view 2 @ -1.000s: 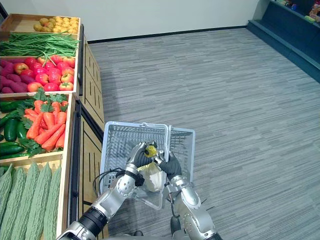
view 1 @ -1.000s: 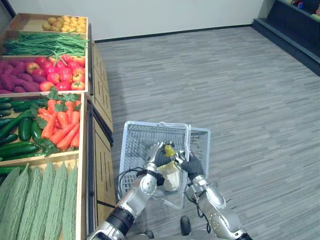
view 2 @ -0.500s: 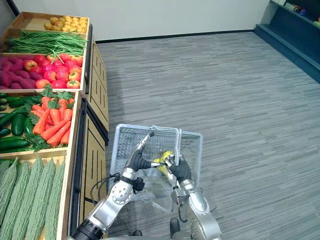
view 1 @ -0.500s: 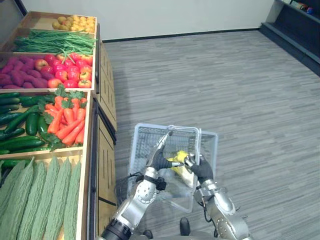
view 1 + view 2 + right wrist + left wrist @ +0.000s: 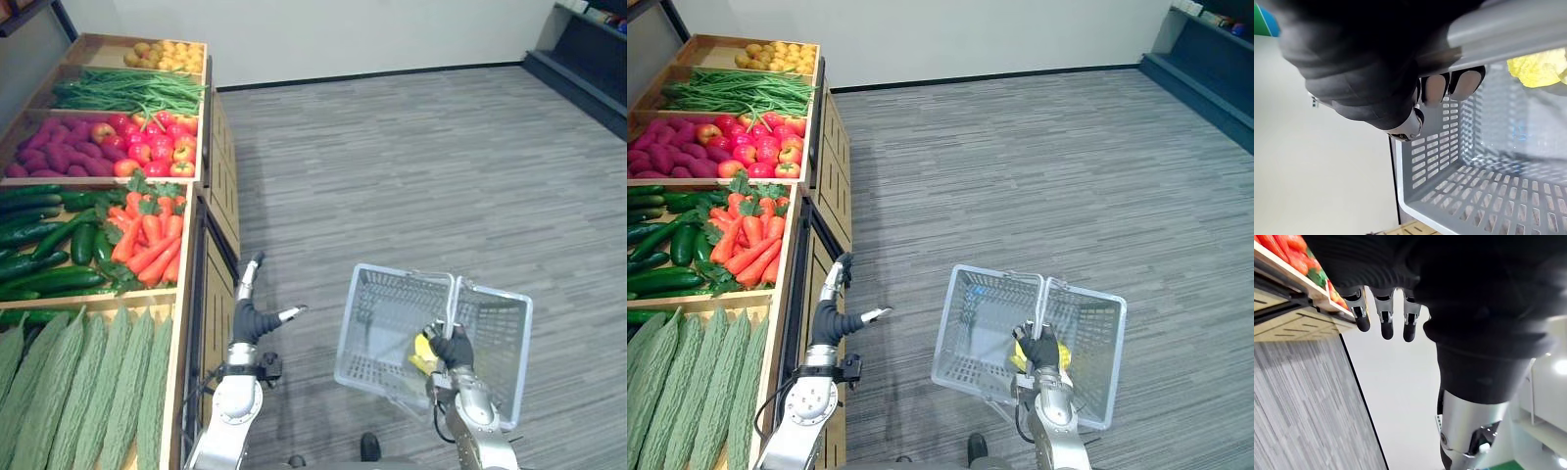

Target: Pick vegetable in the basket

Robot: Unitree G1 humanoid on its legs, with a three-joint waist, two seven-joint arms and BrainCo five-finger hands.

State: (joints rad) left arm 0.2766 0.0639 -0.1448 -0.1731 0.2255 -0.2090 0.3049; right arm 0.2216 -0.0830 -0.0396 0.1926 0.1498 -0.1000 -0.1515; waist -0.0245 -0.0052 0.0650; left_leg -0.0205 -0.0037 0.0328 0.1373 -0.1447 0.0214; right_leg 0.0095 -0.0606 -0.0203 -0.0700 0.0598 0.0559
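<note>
Your right hand (image 5: 453, 351) is clamped round the handle (image 5: 1508, 27) of the grey plastic basket (image 5: 377, 328), with its fingers curled under the bar. The yellow leafy vegetable (image 5: 423, 352) lies inside the basket, just beside that hand. Your left hand (image 5: 249, 319) is well to the left of the basket, fingers straight, thumb spread apart, holding nothing. The wooden produce stand (image 5: 217, 284), with carrots (image 5: 147, 240) among its bins, stands farther left of the basket.
</note>
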